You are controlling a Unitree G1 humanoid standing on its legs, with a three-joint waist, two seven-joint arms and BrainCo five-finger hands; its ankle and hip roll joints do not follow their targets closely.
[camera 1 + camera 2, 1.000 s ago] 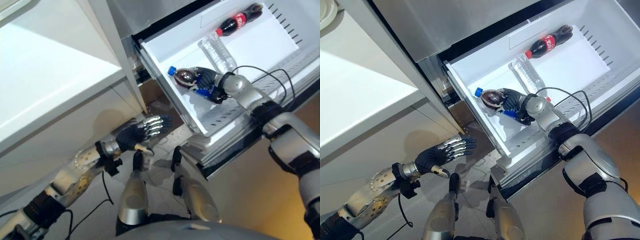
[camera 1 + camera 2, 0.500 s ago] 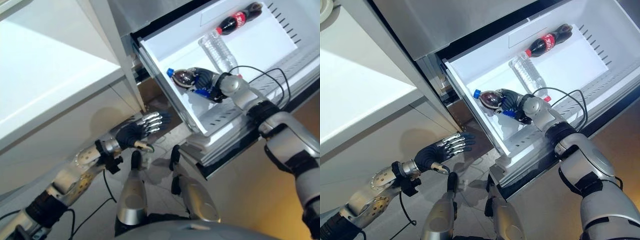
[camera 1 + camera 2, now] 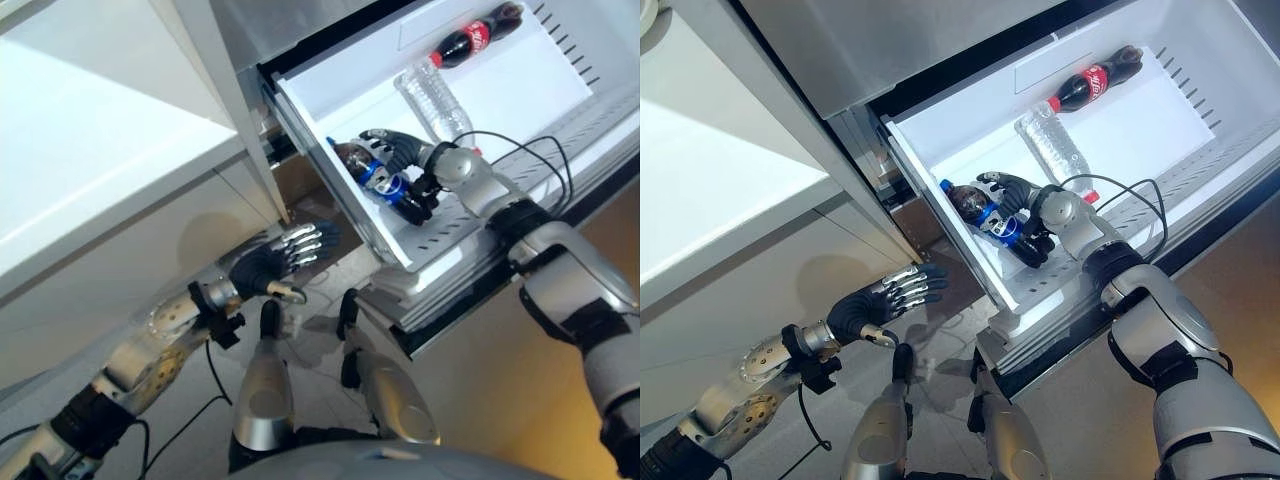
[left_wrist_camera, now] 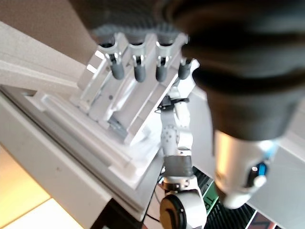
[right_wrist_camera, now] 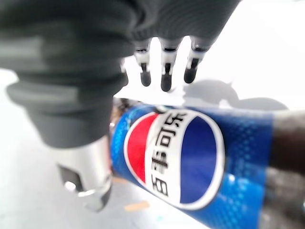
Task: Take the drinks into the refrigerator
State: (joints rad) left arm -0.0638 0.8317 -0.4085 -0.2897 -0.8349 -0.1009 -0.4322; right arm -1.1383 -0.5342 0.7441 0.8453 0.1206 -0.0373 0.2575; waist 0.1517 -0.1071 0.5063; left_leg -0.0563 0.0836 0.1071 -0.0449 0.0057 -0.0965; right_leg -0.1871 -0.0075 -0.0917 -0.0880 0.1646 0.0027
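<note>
Left hand point(image 3: 877, 306): nearest item, low before the white cabinet front point(image 3: 740, 300), fingers point(image 4: 136, 67) straight and a little apart, holding nothing, well apart from the drawer.

Refrigerator drawer point(image 3: 970, 272): white, pulled out beyond the left hand, with a slotted rail along its near edge. Three bottles lie on their sides in it.

Cola bottle with blue label point(image 3: 992, 222): dark drink, blue cap, lying in the near left corner of the drawer close against the left wall, cap toward the back. In the right wrist view the label point(image 5: 190, 157) faces the palm.

Right hand point(image 3: 1025, 205): over the middle of that bottle, fingers point(image 5: 163, 76) extended over its far side and relaxed, thumb down at the near side. Fingers are spread rather than clamped; whether they touch the bottle cannot be told.

Clear water bottle point(image 3: 1052, 148): just beyond the right hand, mid-drawer, lengthwise toward the back.

Cola bottle with red label point(image 3: 1095, 77): farthest, near the back wall of the drawer, apart from the other two.

White countertop point(image 3: 710, 170): to the left of the refrigerator, above the cabinet front.
</note>
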